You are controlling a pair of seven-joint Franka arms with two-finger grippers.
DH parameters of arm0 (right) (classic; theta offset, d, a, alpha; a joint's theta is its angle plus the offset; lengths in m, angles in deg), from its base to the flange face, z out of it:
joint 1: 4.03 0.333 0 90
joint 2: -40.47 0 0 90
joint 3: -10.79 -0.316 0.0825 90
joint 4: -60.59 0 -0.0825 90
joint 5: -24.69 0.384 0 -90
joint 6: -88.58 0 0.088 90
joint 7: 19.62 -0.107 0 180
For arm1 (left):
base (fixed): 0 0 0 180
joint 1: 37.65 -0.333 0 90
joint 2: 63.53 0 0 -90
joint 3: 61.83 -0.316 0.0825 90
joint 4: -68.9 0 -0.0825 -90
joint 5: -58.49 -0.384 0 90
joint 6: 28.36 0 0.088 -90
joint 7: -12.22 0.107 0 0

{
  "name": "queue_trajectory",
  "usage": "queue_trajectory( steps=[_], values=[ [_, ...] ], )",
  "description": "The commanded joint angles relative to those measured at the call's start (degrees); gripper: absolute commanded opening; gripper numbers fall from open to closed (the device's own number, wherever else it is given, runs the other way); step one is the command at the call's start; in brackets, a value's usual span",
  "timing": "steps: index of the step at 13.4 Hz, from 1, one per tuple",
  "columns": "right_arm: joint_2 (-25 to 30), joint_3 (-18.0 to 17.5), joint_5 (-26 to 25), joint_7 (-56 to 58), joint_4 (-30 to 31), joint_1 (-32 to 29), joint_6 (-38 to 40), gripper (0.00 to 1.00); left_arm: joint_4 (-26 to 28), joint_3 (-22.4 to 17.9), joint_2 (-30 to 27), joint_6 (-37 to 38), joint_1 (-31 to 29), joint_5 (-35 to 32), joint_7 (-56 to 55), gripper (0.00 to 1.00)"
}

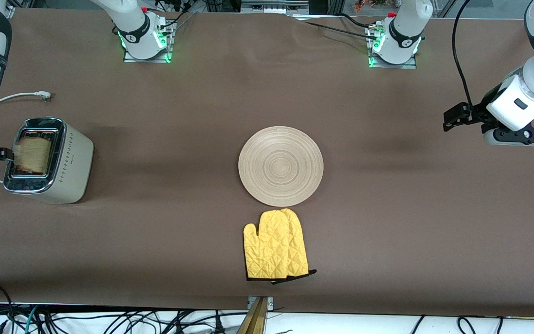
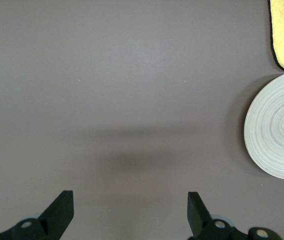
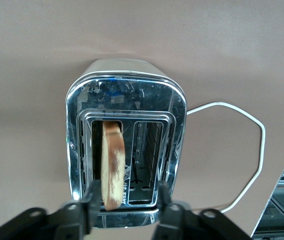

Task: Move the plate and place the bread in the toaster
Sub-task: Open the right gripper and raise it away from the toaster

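Item: bread slice (image 1: 33,154), standing on edge in one slot of the cream toaster (image 1: 49,160), middle left of the front frame, its upper part blurred and proud of the chrome top. Right gripper (image 3: 128,200) directly above the slot, jaws parted, one finger touching the crust and the other clear of it. Left gripper (image 2: 130,210), far right of the frame, over bare tabletop, jaws spread wide, empty, waiting. Wooden plate (image 1: 280,159) at frame centre, empty; yellow oven mitt (image 1: 275,251) just below it, lower centre. Hazards: slice may tilt and jam against the slot edge if it drops askew; the touching finger may drag the slice back out or nudge the toaster as it lifts; white cord (image 3: 242,145) lies close by
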Motion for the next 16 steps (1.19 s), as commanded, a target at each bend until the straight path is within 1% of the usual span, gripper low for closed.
queue_trajectory(
  steps=[1,4,5,7,8,9,12,14,15,16],
  values=[
    [0.82,0.12,0.75,-1.23,-0.43,0.18,0.37,1.00,-1.13,-0.05,0.15,1.20,0.35,1.18,0.12,1.00],
    [1.96,-0.05,0.75,-1.32,-0.87,0.53,0.73,1.00,-1.04,-0.14,0.15,1.20,0.35,1.18,0.38,1.00],
    [3.09,-0.23,1.10,-1.32,-0.87,0.62,0.64,1.00,-1.04,-0.14,0.15,1.21,0.35,1.18,0.47,1.00],
    [6.69,-0.58,3.38,-1.41,-0.70,0.80,0.73,1.00,-1.13,-0.14,0.15,1.12,0.35,1.18,0.30,1.00],
    [8.80,-2.06,3.39,-1.67,-0.43,0.97,1.25,1.00,-1.13,-0.14,0.15,1.20,0.43,1.18,0.21,1.00],
    [11.34,-5.12,2.43,-3.06,-0.34,0.97,2.65,1.00,-1.13,-0.14,0.15,1.21,0.43,1.18,0.03,1.00],
    [18.03,-12.24,1.02,-7.90,0.09,0.28,8.89,1.00,-1.13,-0.05,0.15,1.20,0.52,1.18,0.03,1.00],
    [21.81,-16.82,0.93,-9.13,2.81,-1.39,9.17,1.00,-1.13,-0.05,0.15,1.12,0.61,1.18,0.03,1.00],
    [22.96,-19.71,0.84,-11.32,3.95,-3.14,9.17,1.00,-1.13,-0.05,0.15,1.12,0.61,1.18,0.03,1.00],
    [23.75,-24.09,0.66,-13.69,4.92,-5.77,9.08,1.00,-1.13,-0.05,0.15,1.20,0.52,1.18,0.03,1.00]
  ],
)
